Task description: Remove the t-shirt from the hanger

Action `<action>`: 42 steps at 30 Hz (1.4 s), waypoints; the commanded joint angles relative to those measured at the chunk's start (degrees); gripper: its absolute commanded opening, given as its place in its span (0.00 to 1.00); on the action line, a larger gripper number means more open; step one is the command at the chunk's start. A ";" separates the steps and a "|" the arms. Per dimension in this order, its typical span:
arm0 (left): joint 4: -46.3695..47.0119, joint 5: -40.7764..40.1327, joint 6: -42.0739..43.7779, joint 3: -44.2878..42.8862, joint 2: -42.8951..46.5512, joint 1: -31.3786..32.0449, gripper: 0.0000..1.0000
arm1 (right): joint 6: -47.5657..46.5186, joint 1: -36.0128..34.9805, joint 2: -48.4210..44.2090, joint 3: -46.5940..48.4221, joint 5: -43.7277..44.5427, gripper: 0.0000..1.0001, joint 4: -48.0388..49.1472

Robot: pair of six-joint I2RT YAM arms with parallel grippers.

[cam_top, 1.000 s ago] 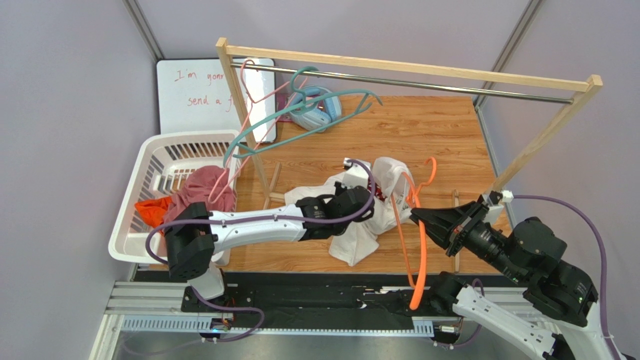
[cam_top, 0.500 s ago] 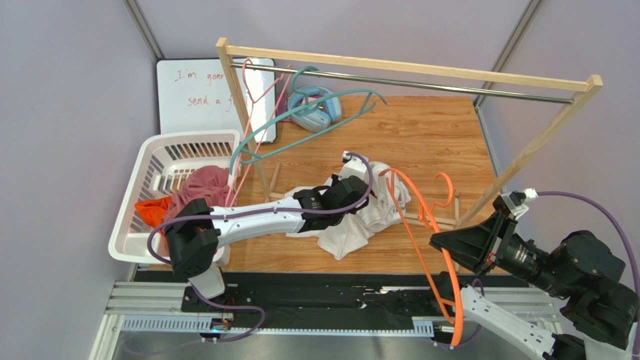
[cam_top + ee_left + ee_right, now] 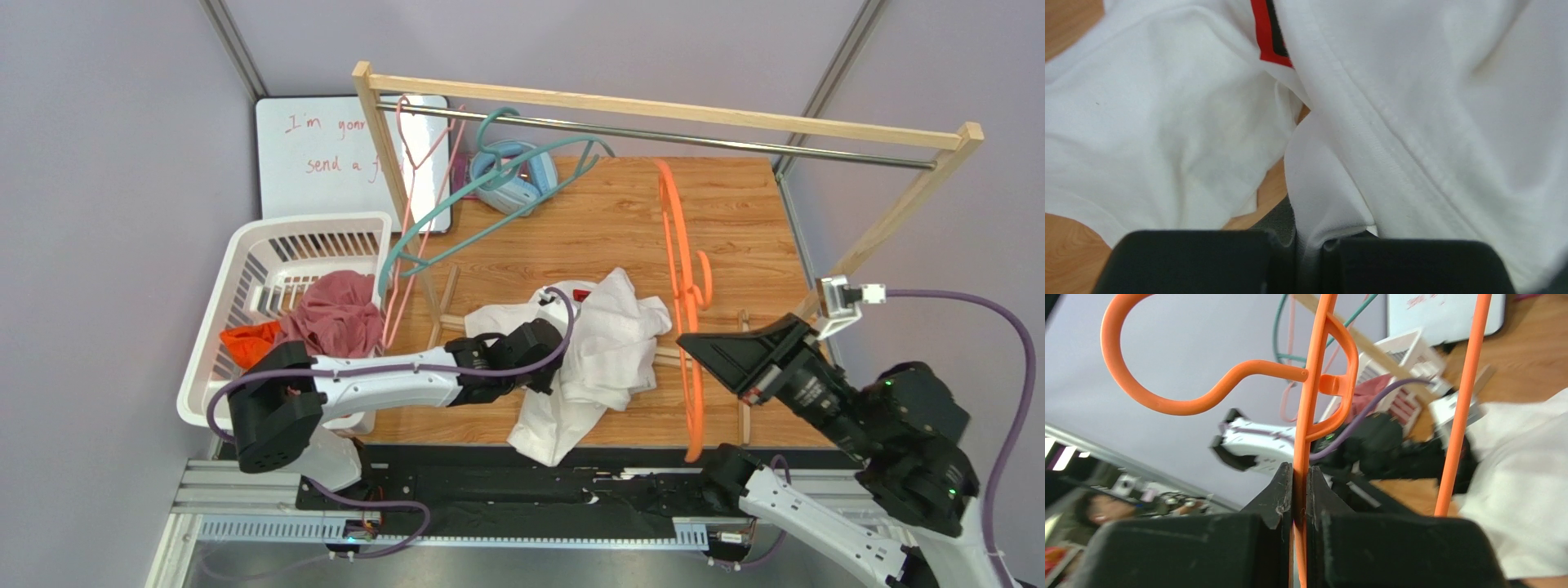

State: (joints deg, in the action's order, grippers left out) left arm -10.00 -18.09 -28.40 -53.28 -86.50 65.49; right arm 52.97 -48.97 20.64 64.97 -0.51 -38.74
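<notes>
The white t-shirt [image 3: 604, 347] lies crumpled on the wooden table, off the hanger. My left gripper [image 3: 548, 358] is shut on a fold of the t-shirt [image 3: 1389, 122] at its left side; in the left wrist view the fabric is pinched between the jaws of the gripper [image 3: 1309, 248]. The orange hanger [image 3: 694, 417] stands upright in the air to the right of the shirt and does not touch it. My right gripper [image 3: 689, 348] is shut on it. In the right wrist view the gripper [image 3: 1300, 478] clamps the hanger [image 3: 1310, 410] just below its hook.
A white laundry basket [image 3: 307, 224] with red and pink clothes [image 3: 331, 316] stands at the left. A wooden rack with a metal rod [image 3: 687, 130] spans the back, with teal and pink hangers [image 3: 491, 186] on it. A whiteboard [image 3: 321, 153] and blue headphones [image 3: 521, 178] lie behind.
My right gripper swung the orange hanger up and out of the t-shirt, then upright toward the back. My left gripper drew the shirt toward the near left.
</notes>
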 commanded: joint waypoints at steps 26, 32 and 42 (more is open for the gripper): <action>-1.69 3.76 -8.42 6.61 14.60 10.53 0.00 | -30.91 0.28 18.99 -0.90 31.27 0.00 36.01; -0.46 3.06 -9.04 7.57 14.34 10.79 0.00 | -30.91 0.98 20.58 -0.90 31.98 0.00 37.51; -1.16 2.97 -8.60 6.96 13.99 10.79 0.00 | -26.43 4.06 22.77 -0.19 34.44 0.00 34.35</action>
State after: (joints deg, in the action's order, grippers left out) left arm -11.35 -14.31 -37.01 -44.60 -73.58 76.07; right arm 24.08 -46.06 42.96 62.48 31.48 -5.10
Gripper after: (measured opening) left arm 0.029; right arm 0.022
